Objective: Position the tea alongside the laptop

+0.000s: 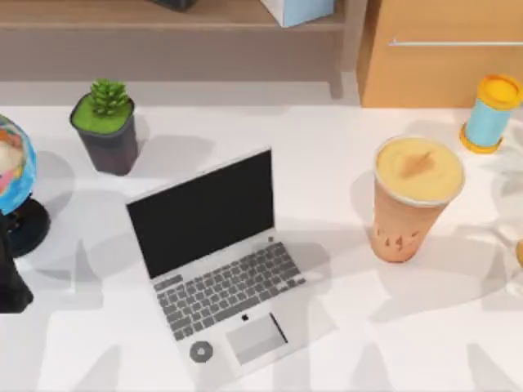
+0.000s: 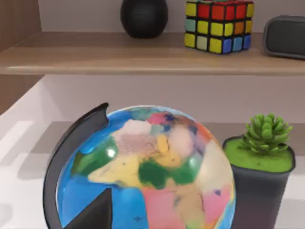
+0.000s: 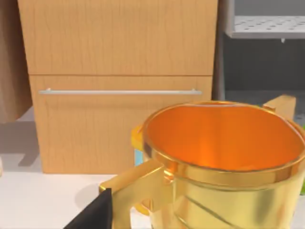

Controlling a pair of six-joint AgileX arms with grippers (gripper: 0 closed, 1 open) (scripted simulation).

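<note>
End effector states I cannot tell; left arm (image 1: 12, 282) parked at frame's left edge; tea (image 1: 413, 200) right of laptop (image 1: 216, 265); cup marks unreadable.

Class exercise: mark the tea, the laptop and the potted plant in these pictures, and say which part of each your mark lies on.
tea (image 1: 418, 167), top view, on its creamy top.
laptop (image 1: 202, 213), top view, on the black screen.
potted plant (image 1: 109, 144), top view, on the dark pot's side.
</note>
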